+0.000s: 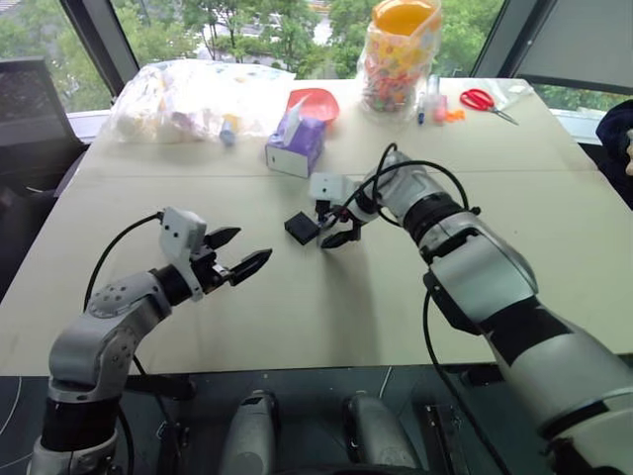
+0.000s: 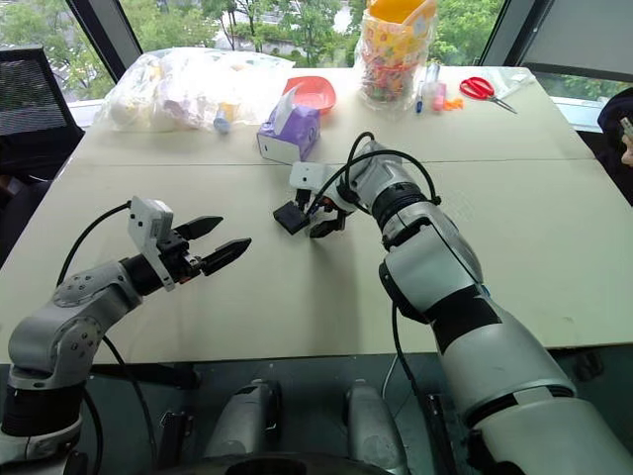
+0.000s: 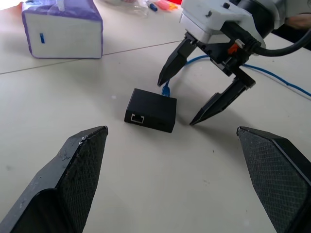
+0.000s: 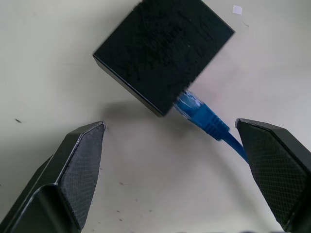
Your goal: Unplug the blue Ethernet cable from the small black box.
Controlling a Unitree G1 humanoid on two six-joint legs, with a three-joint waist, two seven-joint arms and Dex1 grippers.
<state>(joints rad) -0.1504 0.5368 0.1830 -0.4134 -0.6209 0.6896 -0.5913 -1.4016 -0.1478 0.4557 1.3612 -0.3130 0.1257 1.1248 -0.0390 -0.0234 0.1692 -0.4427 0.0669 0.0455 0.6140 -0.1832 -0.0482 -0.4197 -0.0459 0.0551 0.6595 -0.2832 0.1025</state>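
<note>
Blue Ethernet cable is plugged into the small black box, mid-table near the purple tissue box. Right gripper hovers over the plug, jaws spread, empty — looks like the approach step. Next it needs to pinch the plug. Left gripper waits nearby — wide open too.
</note>
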